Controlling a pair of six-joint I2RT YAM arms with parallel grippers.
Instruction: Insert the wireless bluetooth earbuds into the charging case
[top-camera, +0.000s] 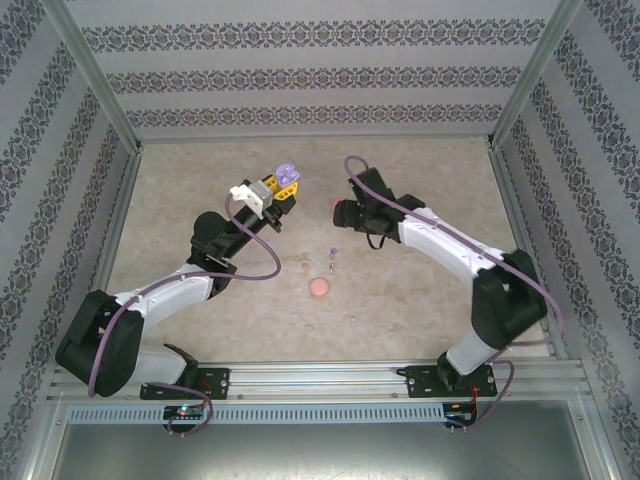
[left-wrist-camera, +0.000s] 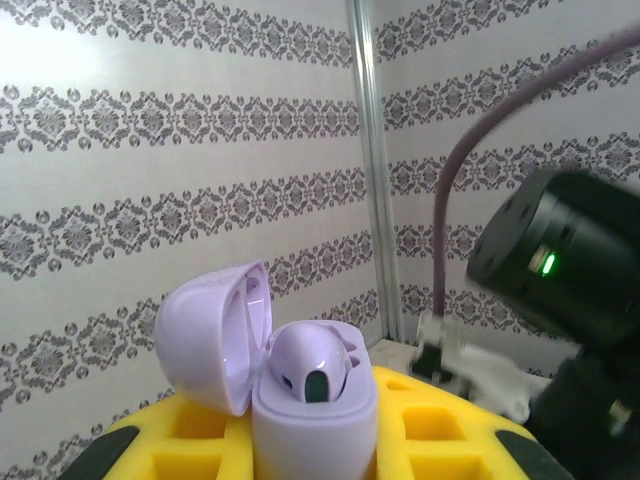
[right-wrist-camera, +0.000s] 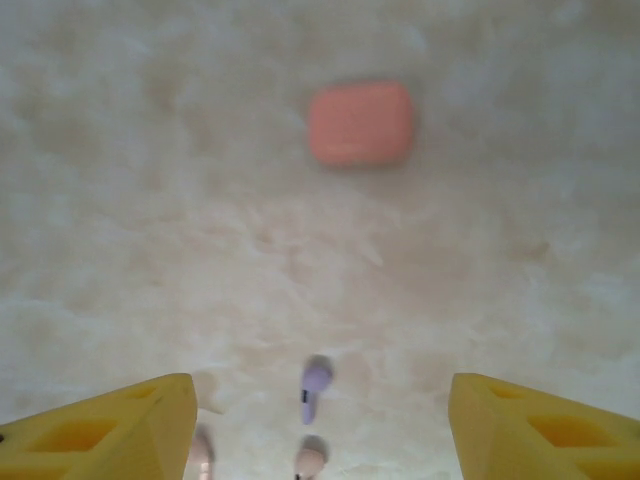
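While left gripper clamps open purple case | right gripper jaws apart above purple earbud | centre stem before closing.

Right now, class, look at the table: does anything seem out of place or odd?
Yes: a purple earbud lies loose on the table beside two pale ones, while the open purple case is held up off it.

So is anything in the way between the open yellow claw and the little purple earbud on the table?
No, nothing visible. The purple earbud lies on the bare table, below the gap between the open fingers of the right gripper. A pale earbud lies close beside it, not on top.
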